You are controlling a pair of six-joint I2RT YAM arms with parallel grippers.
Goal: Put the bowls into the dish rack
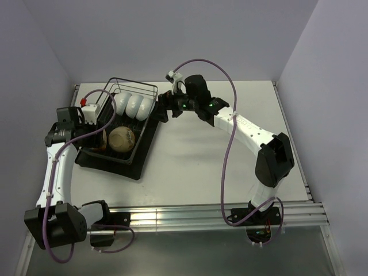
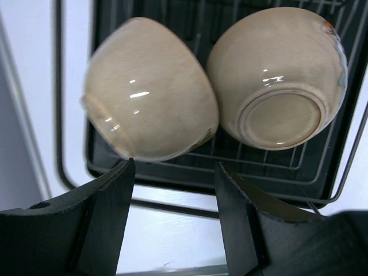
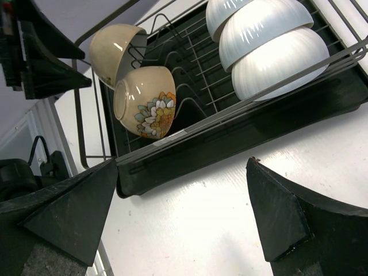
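The dish rack (image 1: pixel 135 84) is a dark wire basket on a black tray (image 1: pixel 115 167) at the back left. Three white bowls (image 1: pixel 133 104) stand nested on edge in its far end, also seen in the right wrist view (image 3: pixel 270 43). Two tan bowls lie in its near end: both with a coloured pattern (image 3: pixel 146 100), underside up (image 2: pixel 282 80). My left gripper (image 2: pixel 175 178) is open and empty, just short of the tan bowl at the rack's left side (image 1: pixel 92 133). My right gripper (image 3: pixel 184 172) is open and empty over the table beside the rack's right edge (image 1: pixel 164 106).
The rack's raised wire side (image 3: pixel 230 109) and tray lip (image 3: pixel 190 155) lie right ahead of the right gripper. White walls close in the table at the back and on both sides. A metal rail (image 1: pixel 201 215) runs along the table's near edge.
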